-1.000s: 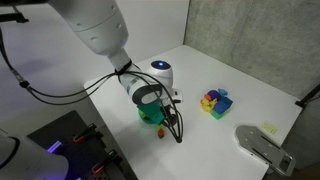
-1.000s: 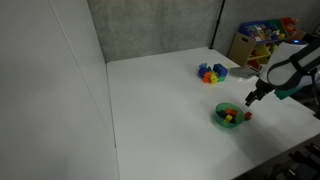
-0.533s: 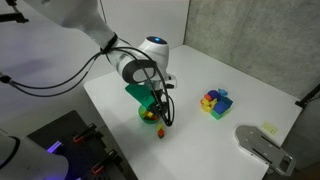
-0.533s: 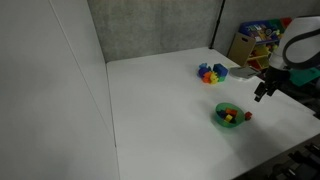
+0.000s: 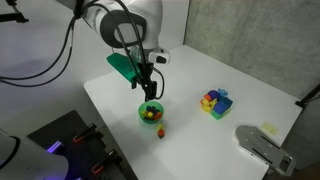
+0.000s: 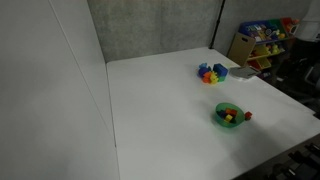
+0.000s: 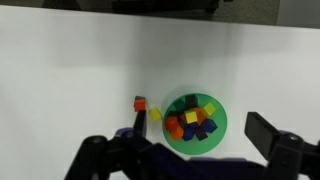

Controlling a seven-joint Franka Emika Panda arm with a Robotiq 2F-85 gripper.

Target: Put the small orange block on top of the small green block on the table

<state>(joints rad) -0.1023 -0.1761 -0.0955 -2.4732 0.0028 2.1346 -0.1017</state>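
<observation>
Above green bowl (image 5: 142, 113), hand (image 5: 153, 91) hangs pointing down, jaws apart.

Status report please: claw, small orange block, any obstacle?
Claw open, empty, over green bowl. Small orange block on table beside bowl. Yellow piece close beside it. Small green block not made out.

1. A round green bowl (image 5: 142, 115) (image 7: 224, 125) holds a heap of small yellow, red, blue and dark blocks.
2. In the wrist view, a yellow piece (image 7: 155, 114) lies just beside the bowl's rim, at nine o'clock.
3. In an exterior view, a multicoloured block cluster (image 6: 211, 72) sits well apart, at eleven o'clock from the bowl.
4. A toy shelf (image 6: 262, 40) stands at two o'clock.
</observation>
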